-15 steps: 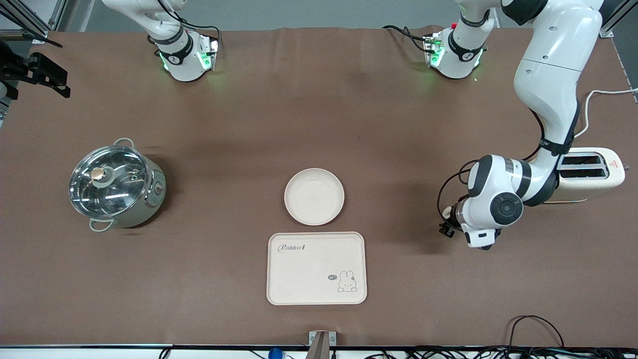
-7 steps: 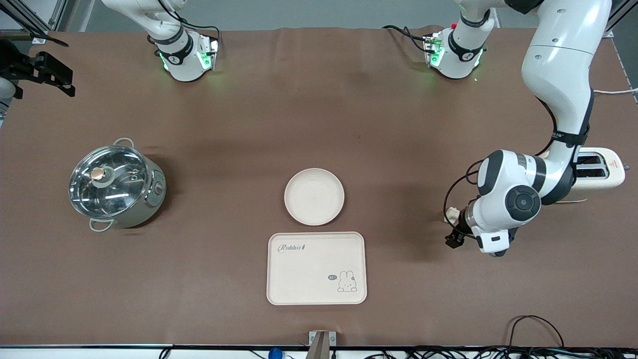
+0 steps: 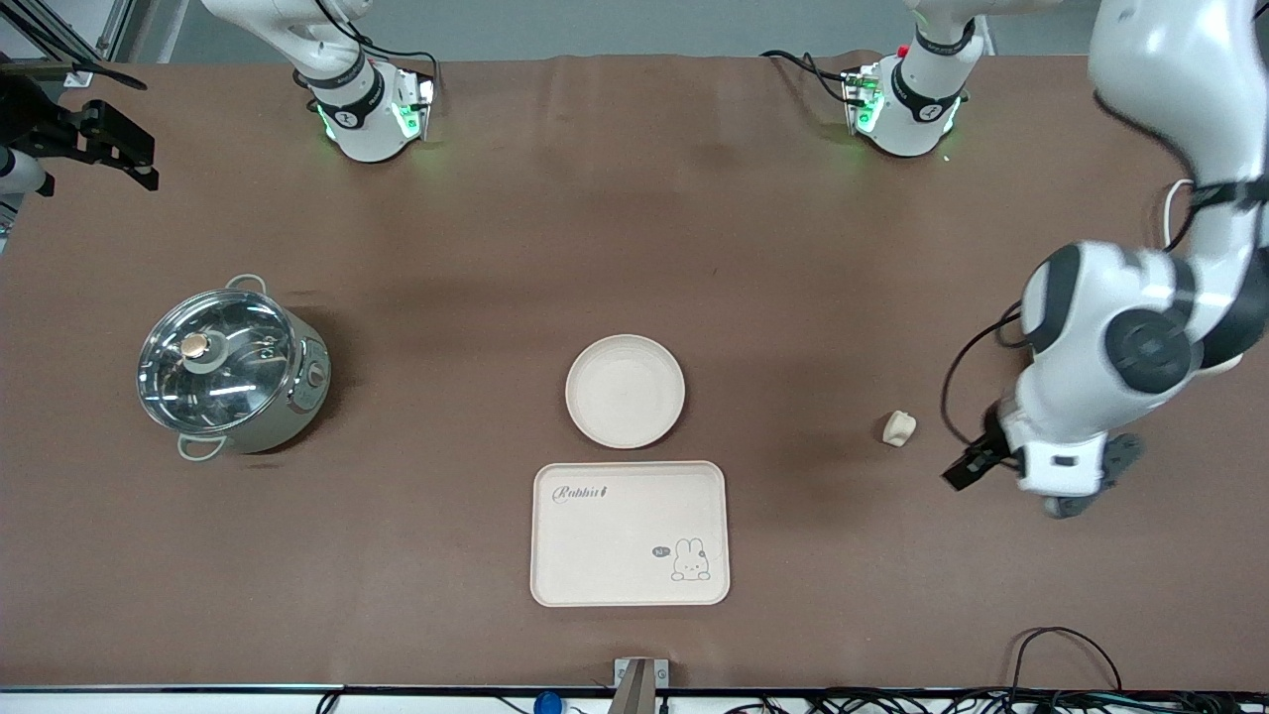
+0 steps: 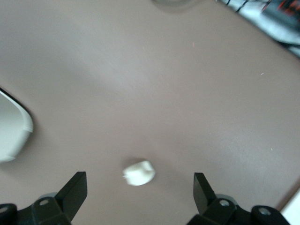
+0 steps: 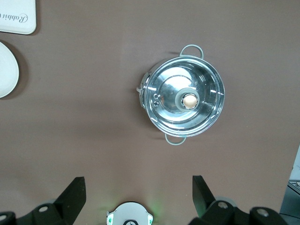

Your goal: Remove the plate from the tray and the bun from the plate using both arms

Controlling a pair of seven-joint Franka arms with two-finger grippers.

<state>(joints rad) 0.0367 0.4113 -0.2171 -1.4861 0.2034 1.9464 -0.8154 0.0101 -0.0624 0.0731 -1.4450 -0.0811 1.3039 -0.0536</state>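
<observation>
The round cream plate (image 3: 625,391) lies mid-table, just farther from the front camera than the rabbit tray (image 3: 630,533). The small pale bun (image 3: 899,428) lies on the brown cloth toward the left arm's end. My left gripper (image 3: 967,466) is open and empty, raised beside the bun on the side away from the plate. In the left wrist view the bun (image 4: 139,173) lies just ahead of the gap between the open fingers (image 4: 75,192), untouched. My right gripper (image 3: 134,159) is open and waits high over the table's edge at the right arm's end. The plate's edge (image 5: 7,70) shows in the right wrist view.
A steel pot with a glass lid (image 3: 233,369) stands toward the right arm's end; it also shows in the right wrist view (image 5: 183,101). The left arm almost wholly hides a cream toaster. A white rounded object (image 4: 11,131) shows at the edge of the left wrist view.
My left gripper has drawn back from the bun toward the left arm's end of the table. The bun now lies in plain sight on the cloth. The right gripper has barely shifted.
</observation>
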